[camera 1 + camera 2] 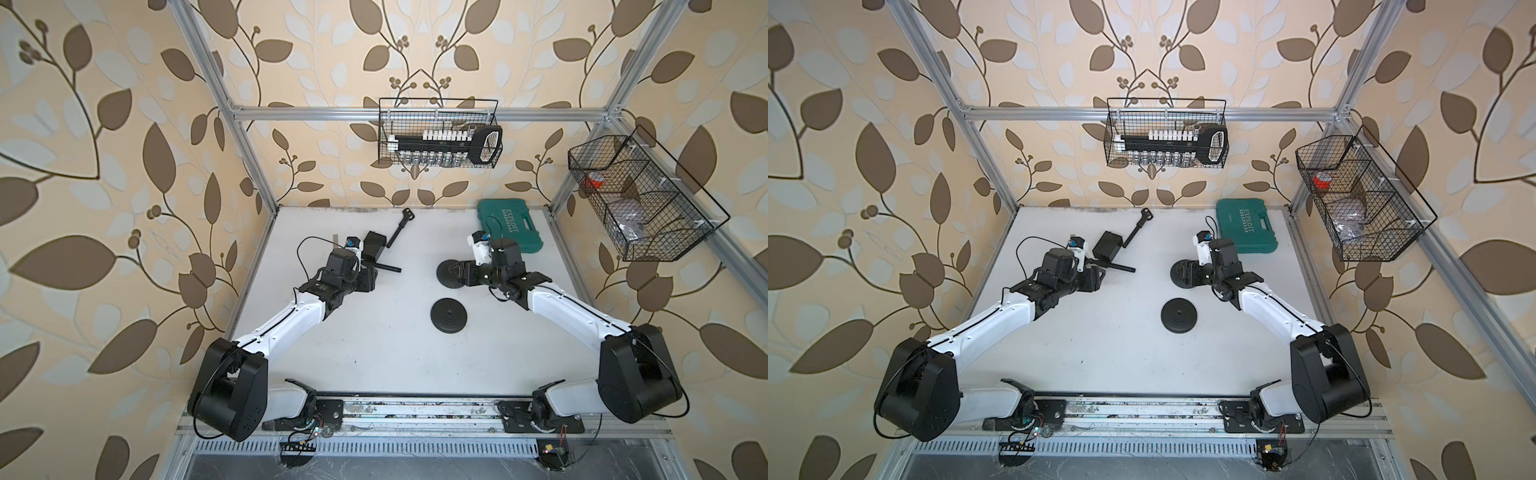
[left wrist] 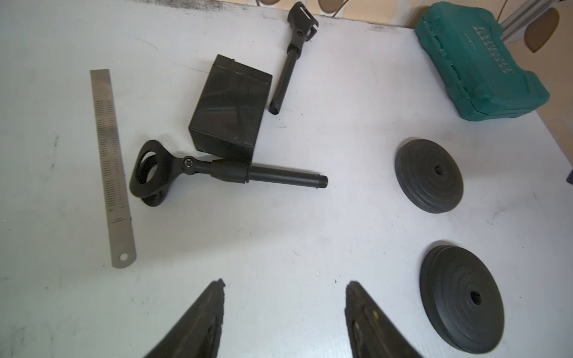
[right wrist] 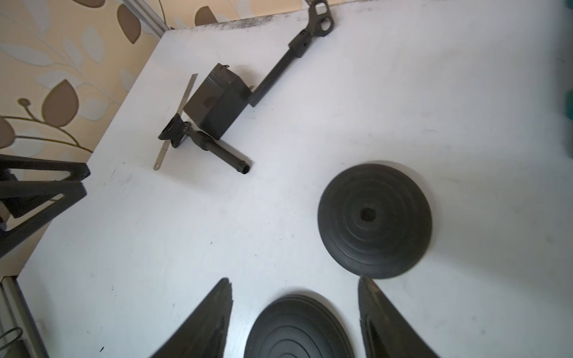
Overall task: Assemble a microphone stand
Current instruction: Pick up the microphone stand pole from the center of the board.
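Observation:
Two black stems with mic clips lie on the white table. One stem (image 2: pixel 279 176) (image 1: pixel 388 268) rests against a black box (image 2: pixel 229 105), and the other stem (image 2: pixel 286 77) lies further back. Two round black bases sit mid-table, the far base (image 1: pixel 444 270) and the near base (image 1: pixel 449 316). My left gripper (image 2: pixel 286 282) (image 1: pixel 370 277) is open and empty, just short of the nearer stem. My right gripper (image 3: pixel 295 279) (image 1: pixel 455 272) is open above the bases. One base (image 3: pixel 297 328) shows beneath the gap between its fingers, untouched, and another base (image 3: pixel 375 217) lies beyond.
A steel ruler (image 2: pixel 110 167) lies beside the box. A green tool case (image 1: pixel 509 226) sits at the back right of the table. Wire baskets hang on the back frame (image 1: pixel 438 133) and the right frame (image 1: pixel 640 199).

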Controlling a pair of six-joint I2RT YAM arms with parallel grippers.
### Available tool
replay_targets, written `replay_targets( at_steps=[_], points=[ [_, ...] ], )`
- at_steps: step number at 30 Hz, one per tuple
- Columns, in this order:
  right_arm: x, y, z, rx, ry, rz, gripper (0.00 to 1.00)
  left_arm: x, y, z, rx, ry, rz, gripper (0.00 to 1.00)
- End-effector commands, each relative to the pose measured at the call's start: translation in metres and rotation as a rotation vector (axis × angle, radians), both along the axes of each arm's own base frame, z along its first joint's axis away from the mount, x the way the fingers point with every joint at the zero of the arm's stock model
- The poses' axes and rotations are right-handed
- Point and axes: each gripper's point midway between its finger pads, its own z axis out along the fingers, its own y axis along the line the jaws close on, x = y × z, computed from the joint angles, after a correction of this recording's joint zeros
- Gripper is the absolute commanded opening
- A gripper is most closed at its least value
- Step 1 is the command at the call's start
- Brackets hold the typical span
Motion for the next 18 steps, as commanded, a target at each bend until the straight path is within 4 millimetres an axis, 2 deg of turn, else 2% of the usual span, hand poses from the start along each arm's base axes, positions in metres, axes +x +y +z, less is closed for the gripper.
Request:
replay_targets(
  at_steps=[1,6,12,16,18],
  points=[
    [-0.001,0.04,0.007,-0.03,-0.026,0.174,0.69,0.001,0.011,0.013,-0.021,0.009,0.111,0.63],
    [0.004,0.088,-0.01,-0.102,-0.044,0.403,0.7,-0.013,0.031,0.014,-0.057,0.041,0.25,0.65],
    [0.03,0.142,-0.04,-0.15,-0.041,0.541,0.71,-0.034,0.038,0.005,-0.057,0.104,0.272,0.59],
    [0.049,0.167,-0.061,-0.2,-0.028,0.575,0.71,-0.043,0.045,-0.003,-0.049,0.106,0.295,0.59],
    [0.058,0.174,-0.071,-0.235,-0.035,0.579,0.7,-0.046,0.041,-0.006,-0.07,0.107,0.276,0.61]
  ],
)
